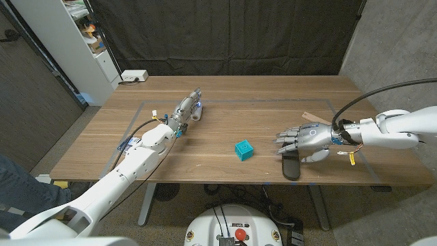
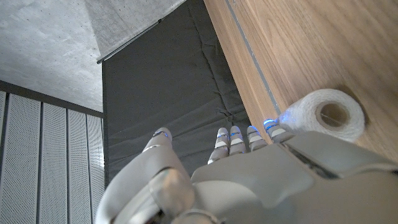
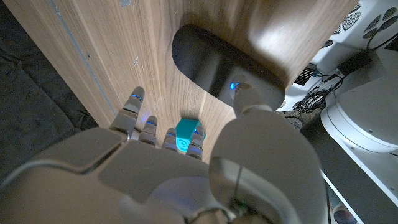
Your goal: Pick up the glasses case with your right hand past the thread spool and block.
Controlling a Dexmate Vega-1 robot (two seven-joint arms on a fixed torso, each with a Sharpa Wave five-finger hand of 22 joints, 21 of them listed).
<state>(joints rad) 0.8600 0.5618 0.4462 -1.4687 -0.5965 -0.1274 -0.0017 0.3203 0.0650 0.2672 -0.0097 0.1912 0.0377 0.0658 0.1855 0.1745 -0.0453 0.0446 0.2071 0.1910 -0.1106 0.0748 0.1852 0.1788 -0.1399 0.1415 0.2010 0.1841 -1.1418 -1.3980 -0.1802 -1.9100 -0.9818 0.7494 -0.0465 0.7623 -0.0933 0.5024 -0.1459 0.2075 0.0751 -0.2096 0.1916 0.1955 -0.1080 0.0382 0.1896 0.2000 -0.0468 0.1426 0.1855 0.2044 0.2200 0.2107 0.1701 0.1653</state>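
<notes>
Hovering my right hand (image 1: 305, 141) over glasses case (image 1: 291, 167), fingers apart, nothing held. Case: dark, matte, rounded ends, on table (image 1: 225, 102) near front edge, just below my palm, thumb-side. Long axis runs front-to-back, across my fingers' line. Teal block (image 1: 244, 149) beyond fingertips, toward centre. Left hand (image 1: 187, 109) far off, beside white thread spool (image 2: 328, 114), fingers straight, empty. Right hand nearer.

A big wooden table (image 1: 225, 109) stands by a black curtain (image 1: 225, 34), grey walls (image 1: 396, 41) and a white shelf (image 1: 68, 41).
</notes>
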